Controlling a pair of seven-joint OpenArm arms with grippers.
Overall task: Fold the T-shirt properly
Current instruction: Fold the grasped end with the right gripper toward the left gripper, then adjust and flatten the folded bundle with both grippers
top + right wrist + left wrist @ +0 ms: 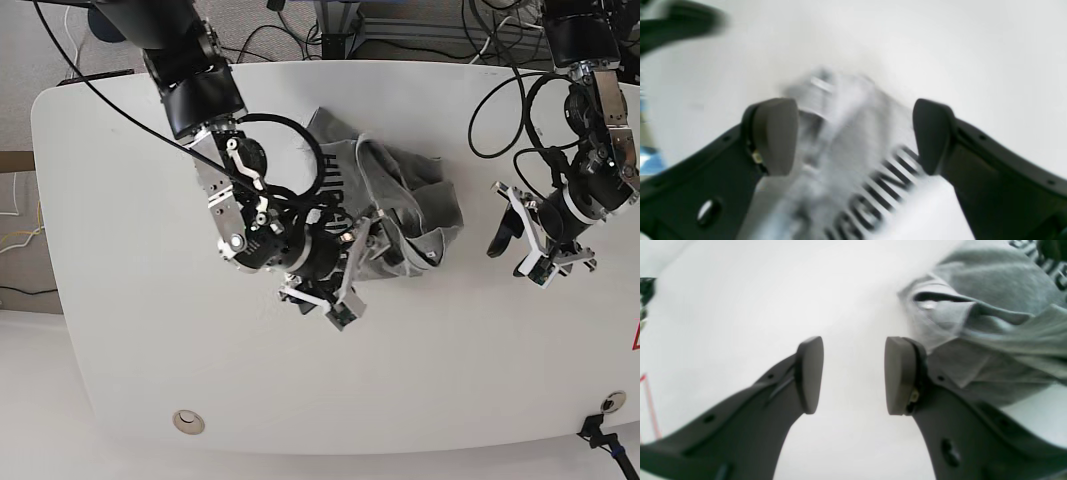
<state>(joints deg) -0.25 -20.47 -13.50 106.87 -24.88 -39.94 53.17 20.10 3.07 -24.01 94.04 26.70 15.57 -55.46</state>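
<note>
T-shirt [400, 205]: heather grey, crumpled heap, black block lettering showing, on white surface [120, 300]. Right gripper [853, 136] over it, jaws spread, empty. Left gripper [853, 375] beside it, jaws apart, empty.

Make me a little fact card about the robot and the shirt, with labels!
Shirt: grey T-shirt, crumpled in a heap, black letters showing
Where: on the white table
Left gripper: open, empty, beside the shirt, not touching
Right gripper: jaws wide open right over the shirt, not pinching it
Folded yet: no
</note>
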